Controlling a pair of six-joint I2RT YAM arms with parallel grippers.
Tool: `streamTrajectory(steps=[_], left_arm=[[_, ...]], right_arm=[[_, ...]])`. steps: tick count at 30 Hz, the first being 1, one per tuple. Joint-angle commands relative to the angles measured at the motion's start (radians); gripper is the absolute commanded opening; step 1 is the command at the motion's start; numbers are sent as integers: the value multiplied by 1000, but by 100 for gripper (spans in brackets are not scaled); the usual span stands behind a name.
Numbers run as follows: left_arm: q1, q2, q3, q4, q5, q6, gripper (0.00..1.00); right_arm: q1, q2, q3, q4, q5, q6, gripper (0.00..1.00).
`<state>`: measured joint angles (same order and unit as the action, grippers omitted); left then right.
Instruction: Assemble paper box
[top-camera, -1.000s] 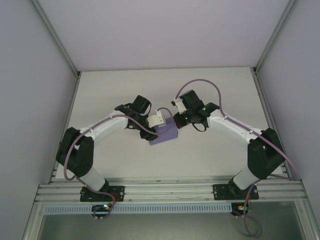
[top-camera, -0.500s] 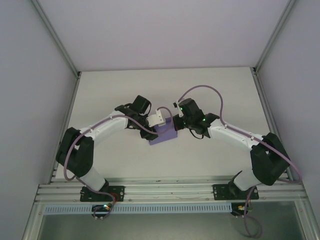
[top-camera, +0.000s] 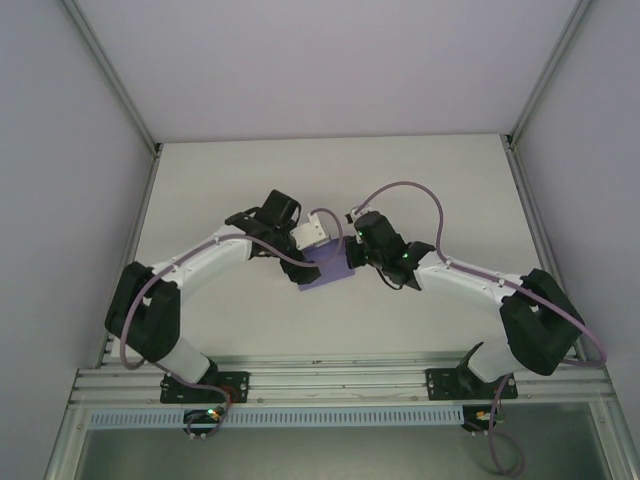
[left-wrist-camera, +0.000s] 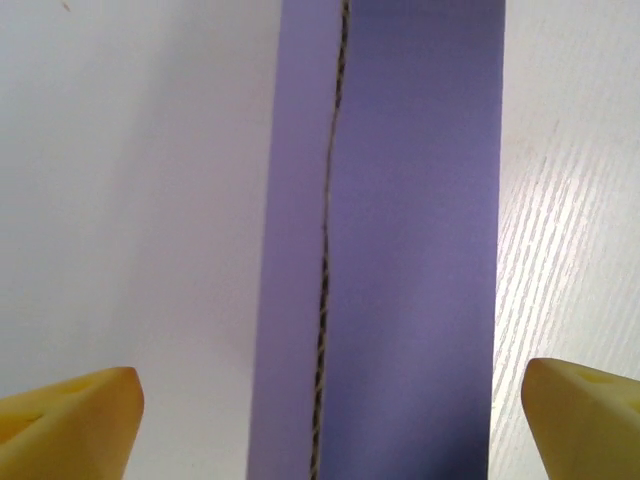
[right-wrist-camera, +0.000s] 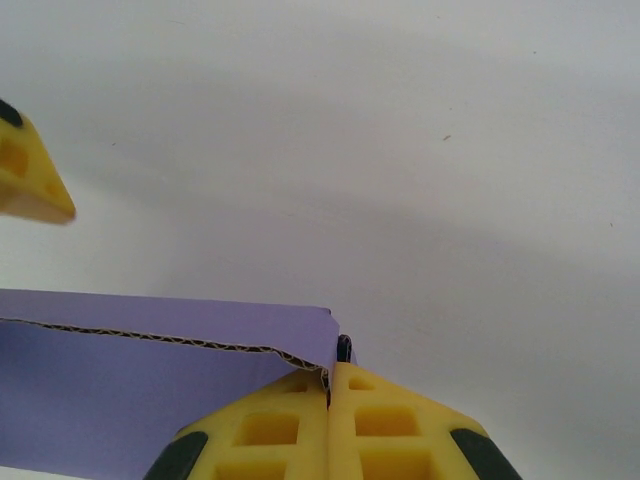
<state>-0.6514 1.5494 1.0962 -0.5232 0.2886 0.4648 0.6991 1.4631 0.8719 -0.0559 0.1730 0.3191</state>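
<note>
folding step: the paper box (top-camera: 328, 268) lies on the table (top-camera: 420, 170), with the right gripper (right-wrist-camera: 330, 372) shut on what seems its right edge flap. the left gripper (left-wrist-camera: 325, 410), above the box, has just sprung wide from a narrower set and holds nothing. next: regrip, then tuck the flap.

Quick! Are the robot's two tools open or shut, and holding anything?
Left tool: open, straddling the paper box, not gripping it.
Right tool: shut, its tip at the paper box's edge; no clear grip.
</note>
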Motion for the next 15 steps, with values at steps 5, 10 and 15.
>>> streamTrajectory(steps=[5, 10, 15], left_arm=[[-98, -170, -41, 55, -313, -274, 100], [-137, -275, -67, -61, -458, -572, 100], [-138, -331, -102, -144, -519, -774, 83]], right_arm=[[26, -8, -29, -158, 69, 48, 0], [43, -13, -25, -171, 110, 68, 0], [73, -14, -4, -214, 173, 102, 0]])
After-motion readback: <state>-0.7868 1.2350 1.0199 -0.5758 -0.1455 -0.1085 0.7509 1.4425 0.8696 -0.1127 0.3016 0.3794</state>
